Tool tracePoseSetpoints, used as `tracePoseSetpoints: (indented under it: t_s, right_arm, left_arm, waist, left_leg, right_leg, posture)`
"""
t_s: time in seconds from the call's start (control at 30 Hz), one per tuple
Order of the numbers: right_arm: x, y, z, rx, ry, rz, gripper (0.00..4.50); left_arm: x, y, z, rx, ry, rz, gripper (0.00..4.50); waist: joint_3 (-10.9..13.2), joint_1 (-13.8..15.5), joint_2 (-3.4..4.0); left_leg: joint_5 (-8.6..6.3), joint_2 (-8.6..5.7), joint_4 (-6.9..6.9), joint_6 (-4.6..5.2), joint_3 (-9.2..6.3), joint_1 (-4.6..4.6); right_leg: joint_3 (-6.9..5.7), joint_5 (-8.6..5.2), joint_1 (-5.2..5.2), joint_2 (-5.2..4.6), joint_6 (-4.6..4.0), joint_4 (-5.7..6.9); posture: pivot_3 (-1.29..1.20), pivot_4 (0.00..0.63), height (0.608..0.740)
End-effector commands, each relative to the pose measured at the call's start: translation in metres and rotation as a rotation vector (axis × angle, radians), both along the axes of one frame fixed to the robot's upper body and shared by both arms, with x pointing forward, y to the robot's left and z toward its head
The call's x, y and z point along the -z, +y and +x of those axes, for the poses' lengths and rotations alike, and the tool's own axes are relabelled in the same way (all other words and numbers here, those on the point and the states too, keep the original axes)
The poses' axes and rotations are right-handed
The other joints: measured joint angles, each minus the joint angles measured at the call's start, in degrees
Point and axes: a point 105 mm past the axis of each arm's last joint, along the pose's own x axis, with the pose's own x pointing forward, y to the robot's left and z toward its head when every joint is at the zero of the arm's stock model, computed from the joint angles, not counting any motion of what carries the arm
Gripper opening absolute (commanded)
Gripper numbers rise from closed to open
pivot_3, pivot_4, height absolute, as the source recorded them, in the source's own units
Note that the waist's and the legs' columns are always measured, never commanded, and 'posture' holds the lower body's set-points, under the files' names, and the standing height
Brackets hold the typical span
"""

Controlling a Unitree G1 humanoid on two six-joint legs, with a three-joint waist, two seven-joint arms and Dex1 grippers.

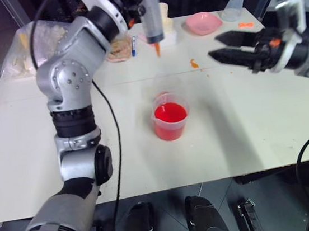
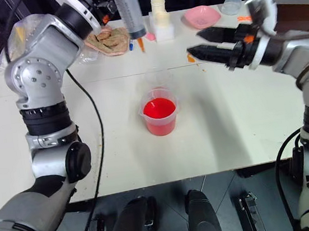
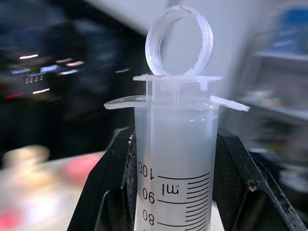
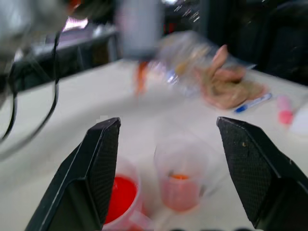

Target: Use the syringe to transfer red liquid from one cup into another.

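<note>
Red liquid (image 1: pixel 169 114) fills most of the short beaker (image 1: pixel 170 126) in the middle of the white counter (image 1: pixel 247 132), so it looks as if little of it, or none, has been moved out. Just behind the beaker stands the clear cup (image 2: pixel 159 79), nearly invisible from the head views; in the right wrist view it holds only a small orange-red trace at its bottom.

The left gripper (image 3: pixel 175 192) has its fingers closed on the barrel of the syringe (image 1: pixel 152 15) and holds it high above the counter, upright, with the orange tip pointing down, behind the two cups. The plunger is pushed fully in and the barrel looks empty and whitish. The right gripper (image 2: pixel 206 41) hovers over the counter to the right of the cups, its fingers spread wide and holding nothing.

My judgement: the transfer is at an early stage. The syringe is picked up, but the tip must still go down into the beaker, the plunger be pulled, and the liquid pushed out into the clear cup.
</note>
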Motion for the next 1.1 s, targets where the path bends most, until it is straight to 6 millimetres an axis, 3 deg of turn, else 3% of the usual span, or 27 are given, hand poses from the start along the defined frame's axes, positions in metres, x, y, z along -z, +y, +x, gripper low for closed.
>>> tracePoseSetpoints:
  t_s: [0.03, 0.27, 0.43, 0.7, 1.1]
  right_arm:
    - [-0.011, 0.001, -0.008, -0.016, -0.02, 0.027, 3.33]
    - [0.0, 0.004, -0.012, -0.016, 0.007, 0.01, 3.33]
    - [0.003, 0.013, -0.019, -0.074, 0.082, 0.054, 3.33]
    - [0.018, 0.031, -0.037, -0.179, 0.166, 0.043, 3.33]
    - [0.015, 0.047, -0.04, -0.199, 0.169, 0.081, 3.33]
  left_arm:
    - [0.014, -0.019, -0.031, 0.184, -0.102, 0.071, 1.53]
    - [0.082, -0.025, -0.032, 0.247, -0.073, 0.201, 1.53]
    - [0.12, -0.028, -0.036, 0.209, -0.211, 0.324, 1.53]
    - [0.126, -0.028, -0.033, 0.181, -0.231, 0.25, 1.53]
    - [0.135, -0.027, -0.027, 0.149, -0.227, 0.246, 1.53]
  waist:
    - [0.0, 0.0, 0.01]
    - [0.0, 0.2, 0.03]
    - [0.0, 0.2, 0.03]
    - [0.0, 0.3, 0.03]
    - [0.0, 0.3, 0.03]
  left_leg:
    - [-0.06, 0.0, 0.02, 0.12, 0.0, 0.02]
    - [-0.21, -0.01, 0.16, 0.42, 0.0, 0.04]
    - [-0.21, -0.01, 0.17, 0.47, 0.01, 0.02]
    - [-0.24, -0.01, 0.18, 0.54, -0.01, 0.01]
    - [-0.25, -0.01, 0.18, 0.57, -0.01, 0.01]
  right_leg:
    - [0.0, 0.0, 0.03, 0.02, 0.0, 0.01]
    - [0.0, 0.0, 0.11, 0.02, -0.01, 0.0]
    - [0.0, 0.0, 0.12, 0.01, -0.02, -0.02]
    - [0.0, 0.0, 0.12, -0.08, -0.03, -0.04]
    - [-0.01, 0.0, 0.12, -0.04, -0.02, -0.04]
  posture:
    - [0.0, 0.15, 0.74]
    - [0.0, 0.15, 0.74]
    - [0.0, 0.15, 0.74]
    - [0.0, 0.15, 0.74]
    - [0.0, 0.15, 0.74]
